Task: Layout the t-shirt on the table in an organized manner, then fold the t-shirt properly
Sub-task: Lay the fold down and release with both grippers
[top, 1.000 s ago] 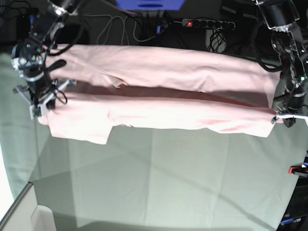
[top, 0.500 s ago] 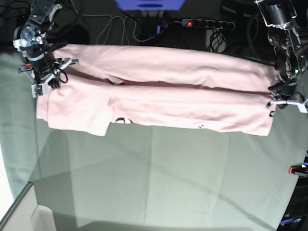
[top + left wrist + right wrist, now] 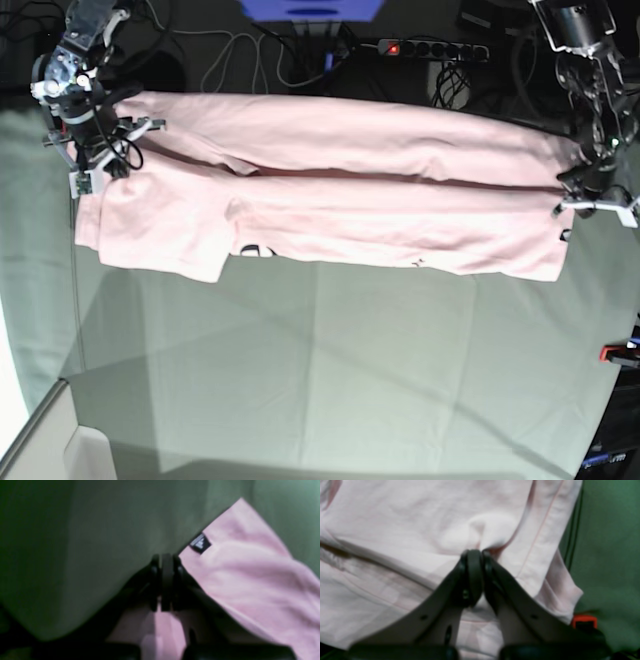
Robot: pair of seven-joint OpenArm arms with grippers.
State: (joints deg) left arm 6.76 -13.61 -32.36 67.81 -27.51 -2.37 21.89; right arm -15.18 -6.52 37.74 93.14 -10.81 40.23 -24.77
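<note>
while each claw, left [image 3: 598, 207] and right [image 3: 88, 165], pinches an end of the t-shirt [image 3: 330, 205] stretched across the bench's [image 3: 330, 370] far side, uneven pulling could slip the cloth free and bunch the fold.

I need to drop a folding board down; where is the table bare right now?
The table is bare across its whole near half, below the t-shirt's lower hem. The far strip is crowded: the shirt spans it, with the right claw and left claw pinching its ends.
</note>
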